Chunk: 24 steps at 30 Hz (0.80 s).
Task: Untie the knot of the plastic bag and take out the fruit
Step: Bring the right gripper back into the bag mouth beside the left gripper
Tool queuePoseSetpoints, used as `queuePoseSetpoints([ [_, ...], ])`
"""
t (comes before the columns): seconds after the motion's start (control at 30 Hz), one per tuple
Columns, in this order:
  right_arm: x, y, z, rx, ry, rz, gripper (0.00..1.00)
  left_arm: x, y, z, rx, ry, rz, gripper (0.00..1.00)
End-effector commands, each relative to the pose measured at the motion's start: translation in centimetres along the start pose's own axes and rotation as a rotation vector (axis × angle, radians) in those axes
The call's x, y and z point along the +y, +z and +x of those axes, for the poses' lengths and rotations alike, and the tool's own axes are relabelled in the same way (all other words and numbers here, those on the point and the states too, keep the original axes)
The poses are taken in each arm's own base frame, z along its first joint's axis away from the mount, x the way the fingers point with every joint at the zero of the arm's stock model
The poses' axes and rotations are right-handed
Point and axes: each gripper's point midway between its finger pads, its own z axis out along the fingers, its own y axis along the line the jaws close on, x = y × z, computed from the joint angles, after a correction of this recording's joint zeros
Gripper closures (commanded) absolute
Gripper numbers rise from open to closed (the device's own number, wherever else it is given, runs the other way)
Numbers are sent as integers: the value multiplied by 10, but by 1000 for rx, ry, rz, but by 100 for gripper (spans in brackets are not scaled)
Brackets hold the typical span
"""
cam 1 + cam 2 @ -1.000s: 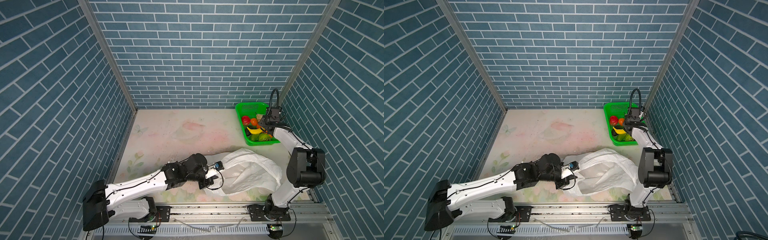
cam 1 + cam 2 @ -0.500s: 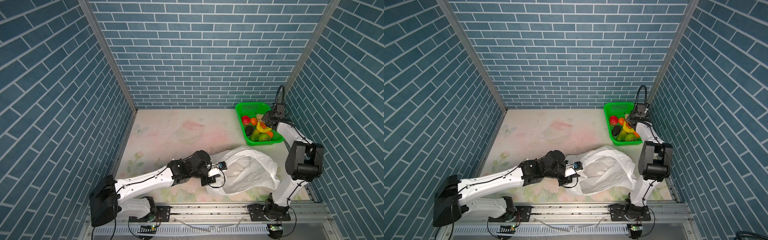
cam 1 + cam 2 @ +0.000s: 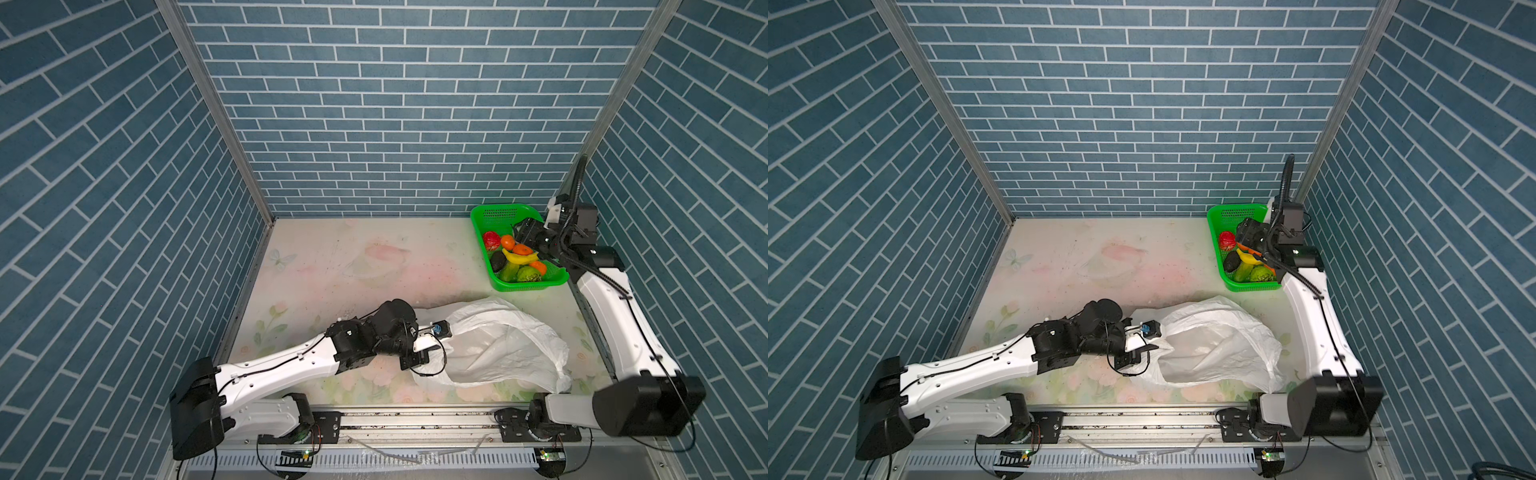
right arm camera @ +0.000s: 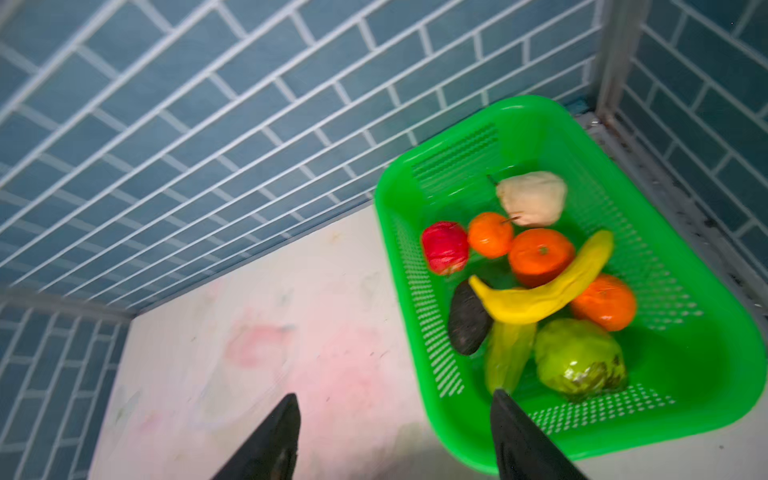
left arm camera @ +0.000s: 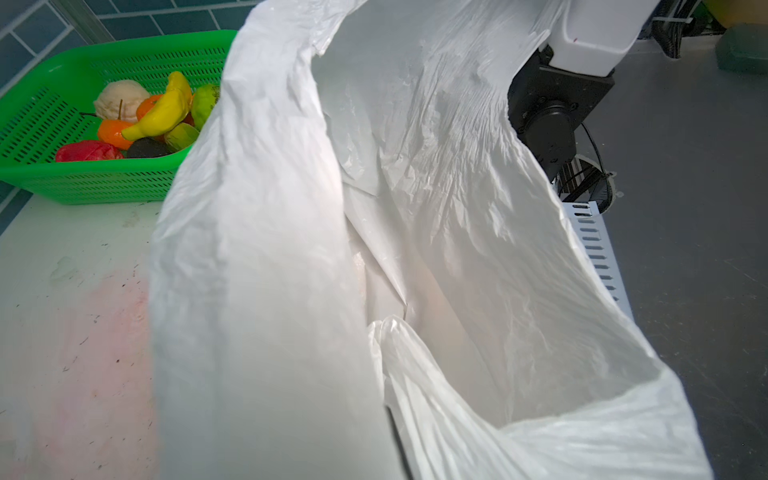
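The thin, crinkly, translucent white plastic bag (image 3: 503,345) lies slumped on the pale flower-printed surface (image 3: 353,266) near its front edge. Its mouth gapes toward the left gripper (image 3: 441,344), whose fingers are clenched on the bag's rim and hold it up. No knot shows anywhere and the mouth stands wide open, so I judge the untying done. In the left wrist view you look straight into the bag and see only creased film and no fruit, though a deep fold could hide a small piece. The toy fruit sits well apart from the bag, in the green slotted plastic basket (image 3: 498,210) at the far right corner. It holds a red strawberry-like piece (image 4: 444,247), round oranges (image 4: 540,253), a yellow banana (image 4: 548,291) lying across the heap, a dark avocado (image 4: 467,324), green ones (image 4: 579,357) and a pale cream one (image 4: 532,197). The right gripper (image 4: 395,440) hangs over the basket with its fingers spread and nothing between them. Treat the bag as nearly weightless, limp and slick. It will likely collapse the moment you let go, so take it by a bunched part of the rim, never by a flat wall. The fruit looks light and firm, and the round pieces will probably roll, so pinch them across the middle.
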Motion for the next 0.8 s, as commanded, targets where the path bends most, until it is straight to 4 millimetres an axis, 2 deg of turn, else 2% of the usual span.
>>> queuePoseSetpoints([
  [0.0, 14, -21, 68, 208, -23, -71, 27, 3, -1, 13, 38, -16, -21, 100],
  [0.17, 53, -56, 123, 311, -46, -218, 27, 3, 2, 17, 69, -23, -16, 100],
  [0.3, 70, -80, 166, 375, -77, -297, 27, 6, 3, 18, 81, -34, -29, 100],
  [0.47, 81, -103, 200, 403, -137, -367, 27, 8, 3, 21, 96, -50, -42, 100],
  [0.57, 81, -112, 220, 425, -173, -389, 27, 10, 4, 21, 106, -67, -48, 100],
  [0.77, 82, -114, 259, 476, -245, -423, 27, 13, 2, 20, 97, -92, -72, 100],
])
